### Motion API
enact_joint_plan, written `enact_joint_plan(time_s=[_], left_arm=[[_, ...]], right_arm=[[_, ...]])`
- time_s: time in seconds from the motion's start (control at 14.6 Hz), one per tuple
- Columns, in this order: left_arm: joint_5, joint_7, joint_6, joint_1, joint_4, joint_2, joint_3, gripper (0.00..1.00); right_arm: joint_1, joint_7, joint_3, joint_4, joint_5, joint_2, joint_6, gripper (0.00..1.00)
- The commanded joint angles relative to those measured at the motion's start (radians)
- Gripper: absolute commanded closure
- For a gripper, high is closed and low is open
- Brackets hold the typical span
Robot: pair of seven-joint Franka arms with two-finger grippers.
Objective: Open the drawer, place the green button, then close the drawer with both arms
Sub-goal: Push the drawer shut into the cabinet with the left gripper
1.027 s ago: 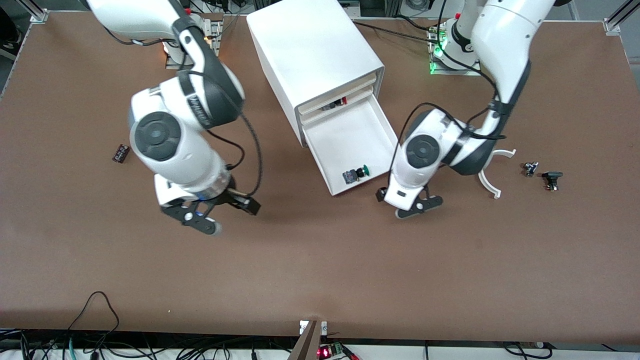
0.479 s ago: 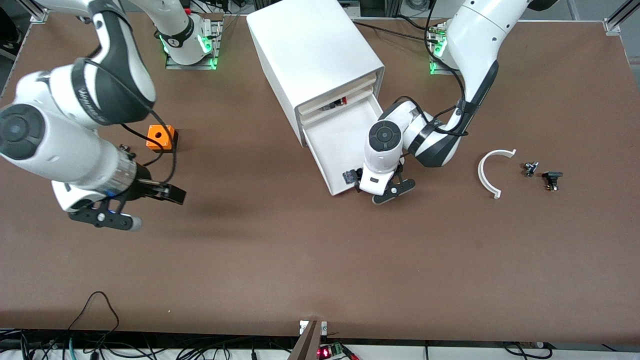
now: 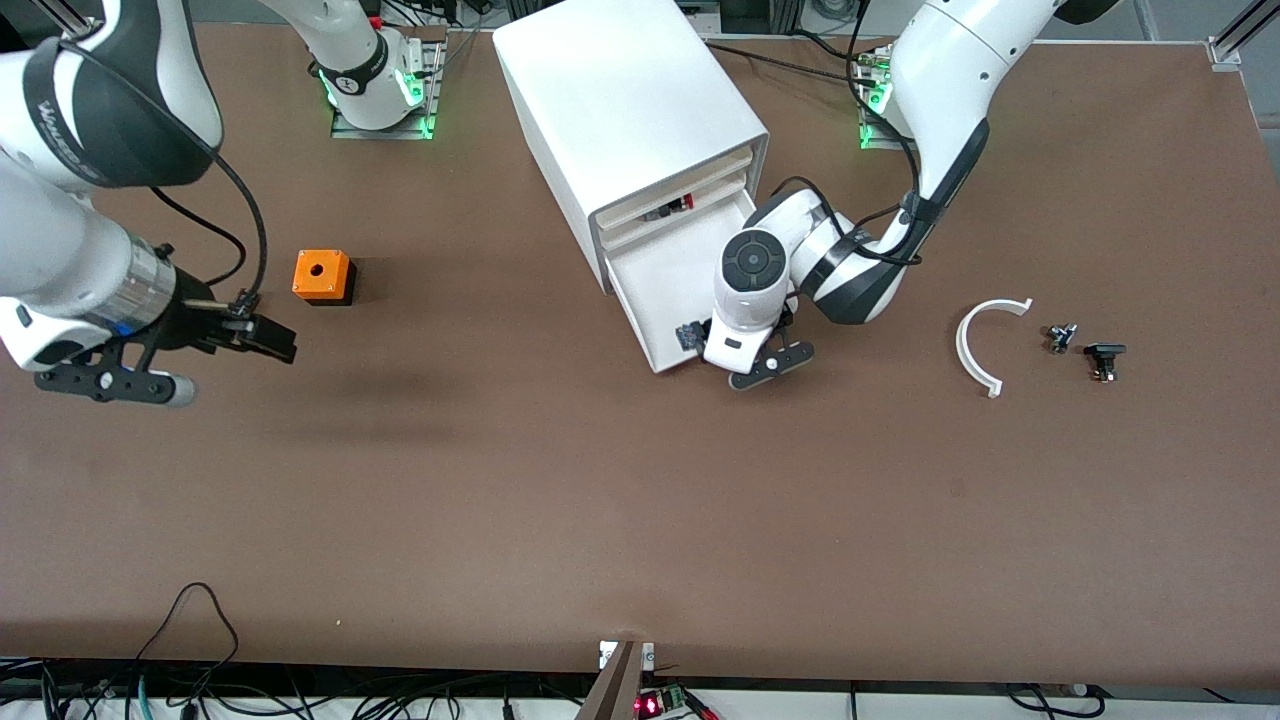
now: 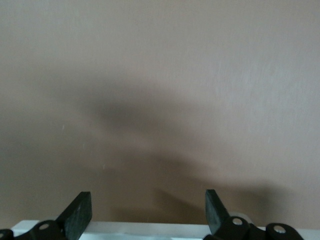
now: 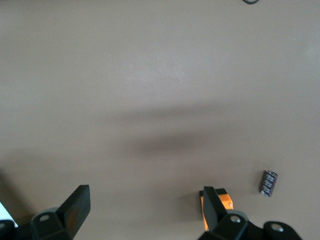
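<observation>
**Left gripper at the drawer's front, button inside**

While the drawer [image 3: 690, 280] stands pulled out of the white cabinet [image 3: 620, 110], the left gripper [image 3: 755, 365] sits low at the drawer's front corner, the one toward the left arm's end of the table, its fingers [image 4: 80, 215] spread wide with nothing between them. In the left wrist view the two black fingers frame only bare brown table [image 3: 640, 520], with a strip of white edge, probably the drawer's front rim, just beneath them.

The button [image 3: 690, 336] lies inside the drawer close to its front wall; only its dark body shows past the left arm's wrist, and the green cap is hidden. The drawer above it is slightly ajar and shows a small red part [image 3: 683, 204].

The right gripper [image 3: 150, 375] hangs over the table toward the right arm's end, jaws also wide and empty. An orange cube [image 3: 323, 276] with a hole in its top stands on the table near it, and the right wrist view catches a small dark capacitor [image 5: 269, 183] lying close by.

Toward the left arm's end of the table lie a white curved piece [image 3: 982, 340] and two small dark parts [image 3: 1085, 350] beside it.
</observation>
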Motion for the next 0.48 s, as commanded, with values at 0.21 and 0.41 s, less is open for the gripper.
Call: enact_joint_plan(time_s=[0.21,0.41], left_arm=[[-0.084,-0.02,-0.07,0.02,-0.048,-0.019,-0.112,0.0],[-0.13,-0.02,-0.141,0.028,-0.053,-0.022,-0.154,0.0]], right_arm=[[-0.002,-0.028,-0.002,-0.217,-0.072,-0.23,0.015,0.0],[-0.002,-0.028,-0.003,-0.289,-0.073,-0.316,0.01,0.0]])
